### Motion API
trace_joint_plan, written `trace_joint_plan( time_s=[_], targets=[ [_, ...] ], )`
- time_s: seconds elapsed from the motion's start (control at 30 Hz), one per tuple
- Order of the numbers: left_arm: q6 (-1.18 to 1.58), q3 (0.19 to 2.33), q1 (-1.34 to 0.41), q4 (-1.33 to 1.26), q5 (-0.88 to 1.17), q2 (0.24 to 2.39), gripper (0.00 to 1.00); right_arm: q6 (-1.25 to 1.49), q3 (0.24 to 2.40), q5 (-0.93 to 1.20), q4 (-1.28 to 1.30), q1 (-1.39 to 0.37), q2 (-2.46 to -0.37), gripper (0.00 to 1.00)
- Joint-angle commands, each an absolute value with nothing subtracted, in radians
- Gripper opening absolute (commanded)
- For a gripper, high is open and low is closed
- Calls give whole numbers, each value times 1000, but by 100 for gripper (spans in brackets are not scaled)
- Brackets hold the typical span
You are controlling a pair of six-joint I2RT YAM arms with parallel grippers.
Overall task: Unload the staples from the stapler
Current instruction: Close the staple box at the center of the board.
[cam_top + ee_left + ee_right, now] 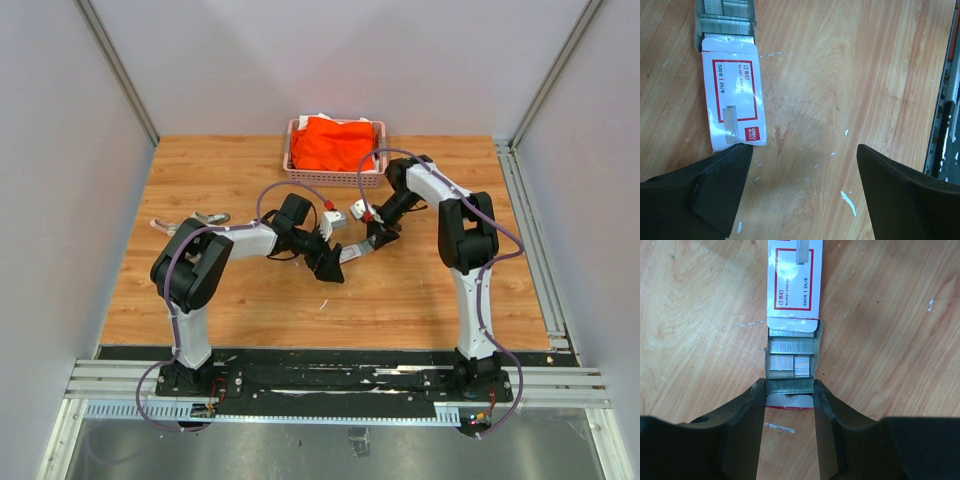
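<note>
The right gripper (789,385) clamps its 2 fingers on the tray (766,362) protruding from the white box (735,95), seemingly steadying the staples (791,346) rowed inside, while the left gripper (804,147) hangs wide open at the box's opposite end.

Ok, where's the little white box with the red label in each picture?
Top view: white box, small, at the centre of the table.
Left wrist: upper left, above the open left gripper.
Right wrist: top centre, beyond the right gripper.
Shared landmark: the staple tray sticking out one end, visible in both wrist views.
</note>
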State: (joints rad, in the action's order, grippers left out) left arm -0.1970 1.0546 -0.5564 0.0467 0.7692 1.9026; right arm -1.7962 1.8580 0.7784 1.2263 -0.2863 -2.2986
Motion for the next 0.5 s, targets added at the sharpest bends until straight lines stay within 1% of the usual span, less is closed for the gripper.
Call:
trace_joint_plan(
  time_s=[0.0,0.2,0.47],
  targets=[
    [-198,1040,-549,95,697,1964,93,-1776,1856,855,1260,-307,-2300,38],
    [-197,1039,-551,96,701,1970,93,-1701,1821,830,1174,-318,-2290,37],
    [-194,1042,-551,100,710,1975,93,-1686,1814,818,1163,-329,-2281,37]
  ],
)
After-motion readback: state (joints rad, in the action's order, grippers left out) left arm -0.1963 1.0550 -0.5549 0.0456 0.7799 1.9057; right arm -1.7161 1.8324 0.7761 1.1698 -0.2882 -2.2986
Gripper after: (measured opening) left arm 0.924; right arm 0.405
